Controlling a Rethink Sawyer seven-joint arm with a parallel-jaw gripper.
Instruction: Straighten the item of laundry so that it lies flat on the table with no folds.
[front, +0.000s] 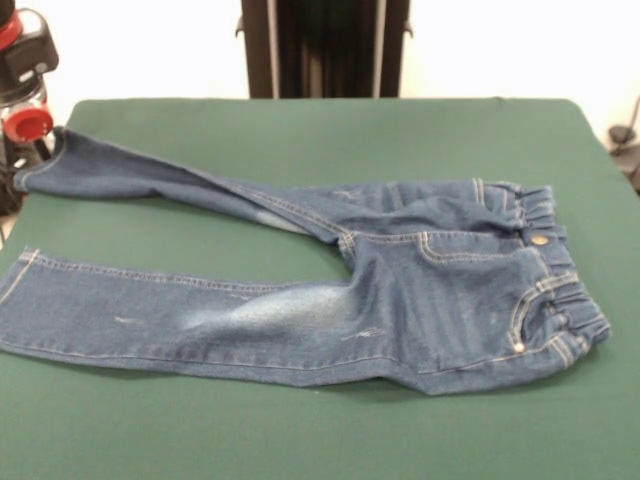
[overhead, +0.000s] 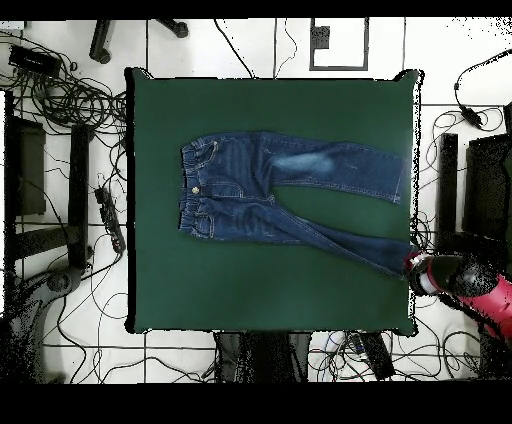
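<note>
Denim jeans (front: 400, 290) lie spread on the table (front: 300, 430), one leg reaching its edge; gripper's (overhead: 418, 268) finger state unclear.

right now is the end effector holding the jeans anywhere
Yes. The arm sits at the table edge, right by the hem of one leg of the jeans, and the end effector appears to be holding that hem.

The jeans (front: 400, 290) are dark blue denim with light stitching, a brass button (front: 540, 240) and a faded pale patch on one leg. The tabletop (front: 320, 430) is plain dark green. The arm (overhead: 470, 280) is red and black.
</note>
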